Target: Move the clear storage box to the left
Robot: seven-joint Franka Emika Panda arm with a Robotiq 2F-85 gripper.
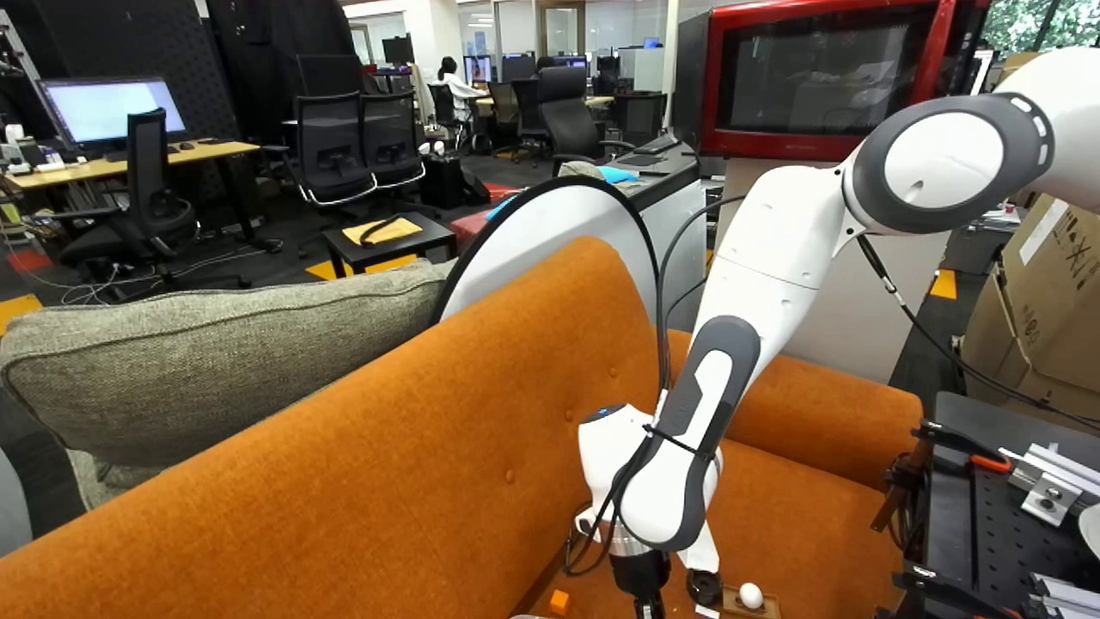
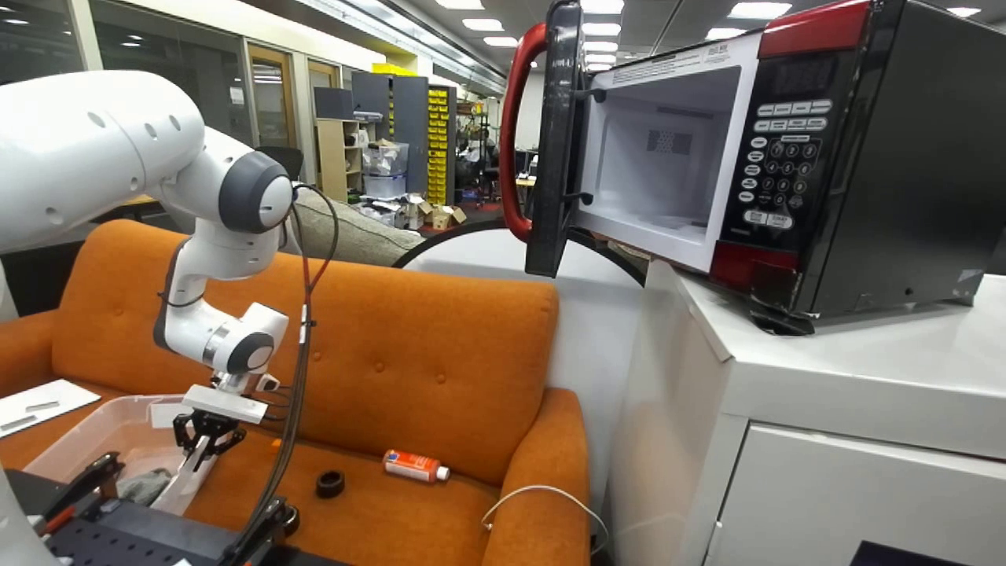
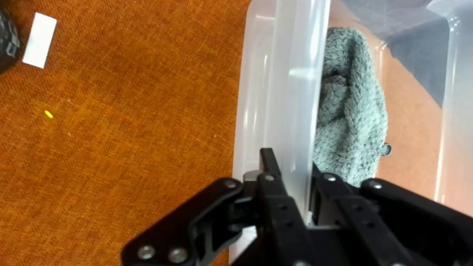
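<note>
Pinching a side wall of the clear storage box [image 3: 255, 111], the gripper [image 3: 292, 162] has one finger on the outer face and one on the inner, with the rim running between them. The box rests on the seat of the orange sofa [image 2: 393, 519]; in an exterior view it lies low at left, between the backrest [image 2: 393, 330] and a black counter [image 2: 169, 525] fitted with clamps [image 2: 88, 478]. Inside it is a fuzzy gray cloth [image 3: 354, 103], a small round metal-looking piece [image 3: 385, 149] at its edge. On the upholstery just outside, the wrist view shows a white tag [image 3: 40, 40] beside a dark object [image 3: 6, 40] that is only partly in view. Farther along the seat a white-capped bottle [image 2: 415, 467] lies on its side, the print on its orange label [image 2: 402, 462] too small to read, with a black ring [image 2: 330, 483] near it. Also in an exterior view are an orange cube [image 1: 559, 602] and a white egg-shaped object [image 1: 751, 595] on a small brown tray [image 1: 771, 608]. Beyond the sofa's end, a red-and-black microwave [image 2: 904, 157] stands door open on a white cabinet [image 2: 825, 362]; the captions on its keypad [image 2: 786, 173] and the fine print above the cavity are too tiny to make out. In an exterior view, a cardboard box [image 1: 1057, 292] bears a white label [image 1: 1042, 232] and black printed marks, too unclear to read.
</note>
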